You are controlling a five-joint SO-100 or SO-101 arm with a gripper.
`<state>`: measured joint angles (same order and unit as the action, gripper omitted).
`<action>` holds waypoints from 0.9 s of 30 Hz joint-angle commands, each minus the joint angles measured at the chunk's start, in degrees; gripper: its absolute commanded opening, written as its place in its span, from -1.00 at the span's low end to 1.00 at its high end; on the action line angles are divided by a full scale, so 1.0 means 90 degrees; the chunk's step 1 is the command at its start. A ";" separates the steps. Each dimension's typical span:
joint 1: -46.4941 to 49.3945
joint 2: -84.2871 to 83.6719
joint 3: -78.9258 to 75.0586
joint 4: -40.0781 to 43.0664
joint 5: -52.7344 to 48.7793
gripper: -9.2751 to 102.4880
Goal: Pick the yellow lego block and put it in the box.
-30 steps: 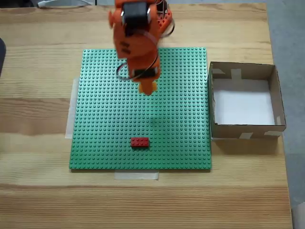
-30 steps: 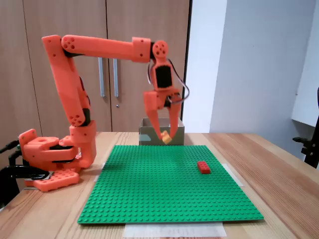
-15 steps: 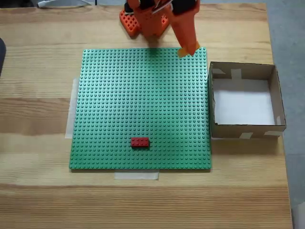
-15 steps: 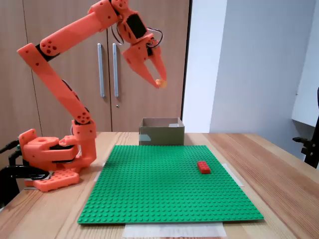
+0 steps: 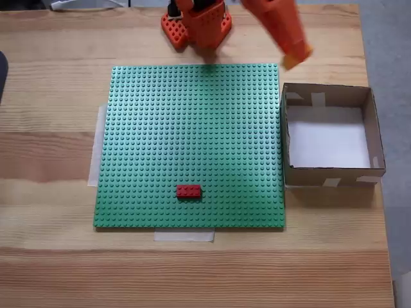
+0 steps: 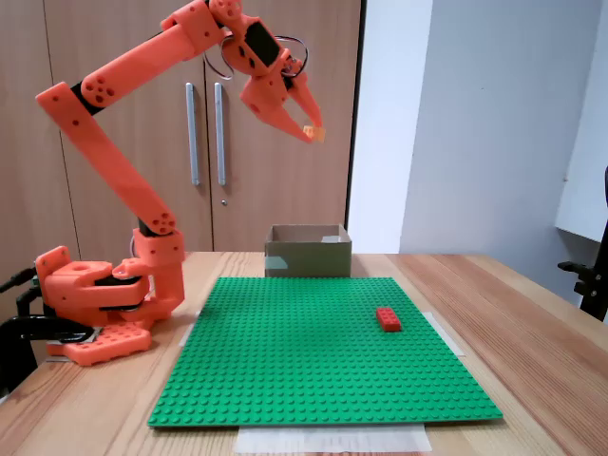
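Carry phase. The box [image 5: 329, 131] sits at 3 o'clock of the green baseplate [image 5: 192, 144] in a fixed view. The gripper [image 6: 314, 134] is raised high, jaws closed on the yellow lego block [image 5: 292, 61], just outside the box's 11 o'clock corner. Centre over the white floor, lower, then release.

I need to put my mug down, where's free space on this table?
Bare wood lies in front of the green baseplate and left of it. The baseplate holds one red brick. Crowded: the arm's base and the box.
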<state>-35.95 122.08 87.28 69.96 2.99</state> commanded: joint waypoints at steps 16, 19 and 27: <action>-0.1396 -0.3467 -0.2803 0.0244 0.0010 -0.85; -0.1455 -0.4365 -0.3965 0.0771 0.0029 -0.85; -0.1445 -0.5332 -0.4561 0.1182 -0.0020 -0.85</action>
<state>-48.69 74.88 49.92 79.45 2.81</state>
